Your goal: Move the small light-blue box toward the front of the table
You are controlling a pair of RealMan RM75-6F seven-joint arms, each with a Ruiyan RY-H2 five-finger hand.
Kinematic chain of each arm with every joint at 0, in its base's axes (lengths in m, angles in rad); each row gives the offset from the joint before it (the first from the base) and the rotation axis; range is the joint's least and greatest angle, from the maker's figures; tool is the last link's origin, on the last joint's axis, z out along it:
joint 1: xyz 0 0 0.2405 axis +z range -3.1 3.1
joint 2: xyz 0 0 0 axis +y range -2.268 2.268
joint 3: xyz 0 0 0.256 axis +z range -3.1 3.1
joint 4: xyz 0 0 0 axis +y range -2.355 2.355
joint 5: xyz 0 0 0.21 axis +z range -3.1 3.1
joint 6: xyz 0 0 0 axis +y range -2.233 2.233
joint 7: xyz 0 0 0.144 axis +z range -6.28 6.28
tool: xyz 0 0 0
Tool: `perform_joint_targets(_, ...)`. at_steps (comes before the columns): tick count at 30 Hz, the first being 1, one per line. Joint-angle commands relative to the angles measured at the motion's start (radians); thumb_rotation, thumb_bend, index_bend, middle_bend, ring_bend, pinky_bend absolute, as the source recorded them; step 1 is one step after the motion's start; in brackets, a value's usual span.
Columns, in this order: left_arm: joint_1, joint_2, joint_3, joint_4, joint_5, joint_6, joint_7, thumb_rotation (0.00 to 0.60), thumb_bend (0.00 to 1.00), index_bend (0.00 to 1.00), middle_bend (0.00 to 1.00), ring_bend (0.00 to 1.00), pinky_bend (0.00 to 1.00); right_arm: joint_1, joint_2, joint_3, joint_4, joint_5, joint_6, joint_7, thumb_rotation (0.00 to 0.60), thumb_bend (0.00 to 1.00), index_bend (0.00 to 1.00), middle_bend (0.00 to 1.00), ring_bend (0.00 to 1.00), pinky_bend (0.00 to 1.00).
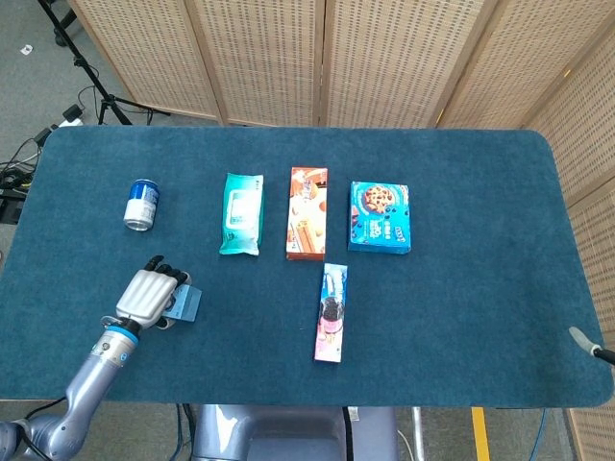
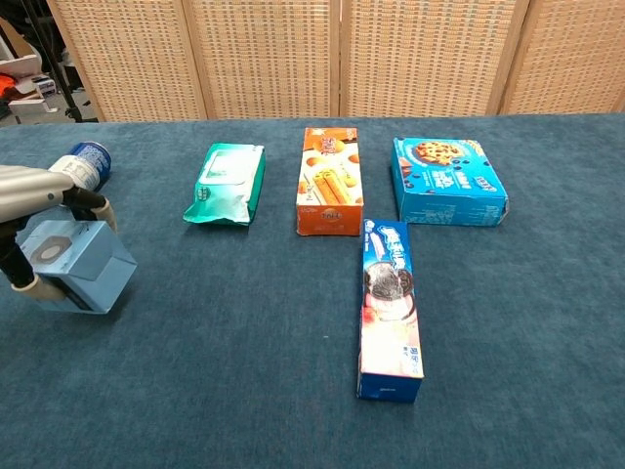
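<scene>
The small light-blue box [image 2: 78, 264] sits in the grasp of the left hand [image 1: 151, 297], a little nearer the table's front edge than the soda can [image 1: 142, 204] and slightly to the right of it. In the chest view the box looks tipped, one corner down and its top face with the round grey mark turned toward the camera; whether its underside touches the blue tabletop [image 1: 461, 317] or hangs just above it cannot be told from either view. The hand wraps around the box from the left, fingertips [image 2: 101, 208] curled down the far side and the thumb against the near side. The box looks like thin cardboard: light, stiff enough to keep its shape, but likely to dent under a hard squeeze, and smooth enough to slip from a tilted hold. Opposite flat faces seem the safest purchase, with modest pressure. Of the right hand only a small tip [image 1: 581, 338] shows, well right of the can, so its state cannot be told.
</scene>
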Motion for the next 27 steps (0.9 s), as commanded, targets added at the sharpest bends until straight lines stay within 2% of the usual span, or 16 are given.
perform_joint_targets(1, 0.079, 0.006, -0.047, 0.072, 0.238, 0.009, -0.609, 0.6, 0.23, 0.53, 0.49, 0.28, 0.14, -0.001, 0.0, -0.001, 0.0, -0.001, 0.001, -0.001, 0.6, 0.0, 0.0, 0.0, 0.0, 0.0)
perform_joint_targets(3, 0.097, -0.006, -0.035, 0.186, 0.394, 0.022, -0.994, 0.6, 0.23, 0.53, 0.49, 0.28, 0.14, -0.001, 0.0, -0.001, -0.001, -0.004, 0.003, -0.002, 0.6, 0.0, 0.0, 0.0, 0.0, 0.0)
perform_joint_targets(4, 0.101, -0.017, -0.025, 0.238, 0.445, 0.036, -1.14, 0.6, 0.22, 0.53, 0.49, 0.28, 0.14, -0.001, 0.0, -0.002, -0.001, -0.005, 0.003, -0.003, 0.6, 0.0, 0.0, 0.0, 0.0, 0.0)
perform_joint_targets(6, 0.099, -0.033, 0.003, 0.325, 0.514, 0.042, -1.431, 0.6, 0.22, 0.53, 0.49, 0.28, 0.14, 0.0, -0.001, -0.003, -0.002, -0.007, 0.003, -0.006, 0.6, 0.0, 0.0, 0.0, 0.0, 0.0)
perform_joint_targets(7, 0.086, -0.034, 0.027, 0.384, 0.541, 0.011, -1.585, 0.6, 0.22, 0.53, 0.5, 0.28, 0.14, 0.001, -0.002, -0.004, -0.003, -0.009, 0.002, -0.011, 0.6, 0.0, 0.0, 0.0, 0.0, 0.0)
perform_joint_targets(10, 0.071, -0.056, 0.056, 0.494, 0.606, 0.027, -1.72, 0.6, 0.22, 0.54, 0.51, 0.28, 0.15, 0.002, -0.004, -0.004, -0.004, -0.009, 0.001, -0.017, 0.6, 0.0, 0.0, 0.0, 0.0, 0.0)
perform_joint_targets(15, 0.052, -0.093, 0.101, 0.609, 0.673, 0.059, -1.946, 0.6, 0.24, 0.54, 0.53, 0.28, 0.15, 0.002, -0.004, -0.002, -0.006, -0.007, 0.001, -0.022, 0.6, 0.0, 0.0, 0.0, 0.0, 0.0)
perform_joint_targets(20, 0.043, -0.146, 0.138, 0.726, 0.705, 0.082, -2.12, 0.6, 0.25, 0.54, 0.53, 0.28, 0.15, 0.002, -0.004, -0.002, -0.004, -0.005, -0.001, -0.02, 0.6, 0.0, 0.0, 0.0, 0.0, 0.0)
perform_joint_targets(27, 0.042, -0.216, 0.168, 0.852, 0.72, 0.105, -2.223, 0.6, 0.25, 0.54, 0.53, 0.28, 0.15, 0.002, -0.003, -0.002, -0.004, -0.004, -0.001, -0.014, 0.6, 0.0, 0.0, 0.0, 0.0, 0.0)
